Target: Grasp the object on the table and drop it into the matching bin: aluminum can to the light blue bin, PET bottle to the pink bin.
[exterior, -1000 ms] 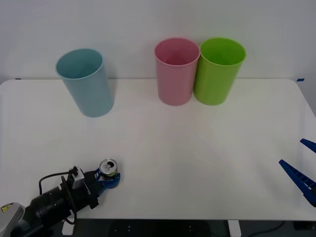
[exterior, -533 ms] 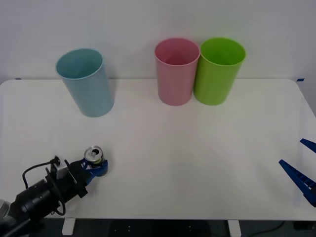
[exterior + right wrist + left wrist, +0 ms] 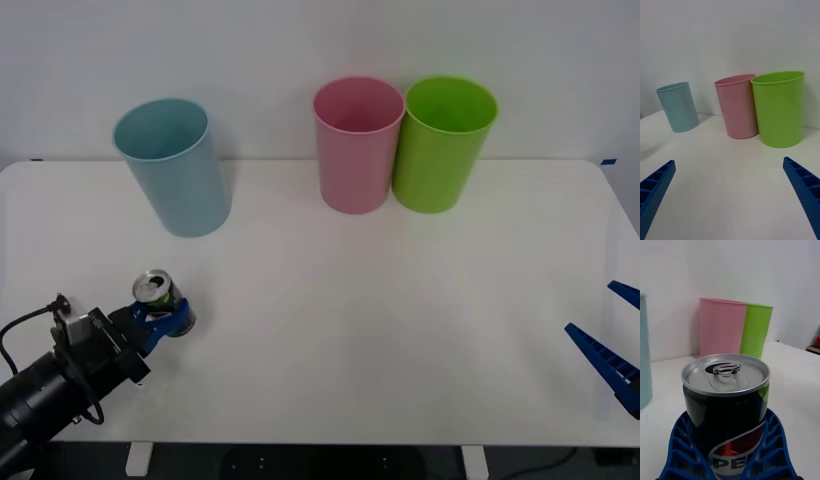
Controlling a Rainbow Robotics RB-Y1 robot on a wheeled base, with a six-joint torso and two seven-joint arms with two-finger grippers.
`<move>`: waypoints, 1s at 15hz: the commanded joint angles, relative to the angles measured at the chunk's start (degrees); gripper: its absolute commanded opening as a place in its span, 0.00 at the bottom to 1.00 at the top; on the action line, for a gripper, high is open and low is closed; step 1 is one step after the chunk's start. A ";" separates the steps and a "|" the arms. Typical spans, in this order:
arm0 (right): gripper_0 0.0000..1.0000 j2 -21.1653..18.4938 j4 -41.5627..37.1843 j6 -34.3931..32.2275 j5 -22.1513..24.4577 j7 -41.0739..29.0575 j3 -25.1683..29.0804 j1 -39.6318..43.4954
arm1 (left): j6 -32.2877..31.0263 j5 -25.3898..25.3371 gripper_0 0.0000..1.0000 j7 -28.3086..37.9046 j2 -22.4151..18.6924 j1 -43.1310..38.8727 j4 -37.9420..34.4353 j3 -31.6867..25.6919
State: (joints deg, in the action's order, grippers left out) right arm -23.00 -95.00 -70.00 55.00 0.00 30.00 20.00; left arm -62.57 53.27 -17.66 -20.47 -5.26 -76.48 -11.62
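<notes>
My left gripper (image 3: 160, 320) has carried the upright Pepsi can (image 3: 155, 293), clamped between its fingers, leftward toward the light blue bin (image 3: 175, 165) ahead

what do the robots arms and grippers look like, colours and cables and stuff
The left arm is black and cylindrical, with a looping black cable and a small white block near its wrist. The left gripper has blue fingers of ribbed, open lattice. The right gripper has the same blue ribbed fingers, tapering to points.
</notes>
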 commanded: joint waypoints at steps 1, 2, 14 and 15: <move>1.00 0.00 0.00 0.00 0.00 0.00 0.00 0.00 | 4.12 -0.19 0.00 4.13 0.08 -1.33 -5.17 -1.30; 1.00 0.00 0.00 0.00 0.00 0.00 0.00 0.00 | 5.70 -0.63 0.00 5.62 0.08 -1.95 -7.20 -1.56; 1.00 0.00 0.00 0.00 0.00 0.00 0.00 0.00 | 15.02 0.52 0.00 25.31 0.69 5.61 -17.57 -10.88; 1.00 0.00 0.00 0.00 0.00 0.00 0.00 0.00 | 15.46 1.92 0.00 27.42 0.60 7.10 -17.57 -11.85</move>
State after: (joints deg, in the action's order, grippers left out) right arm -23.00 -95.00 -70.00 55.00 0.00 30.00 20.00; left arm -47.44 54.10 8.20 -19.80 0.71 -94.08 -22.73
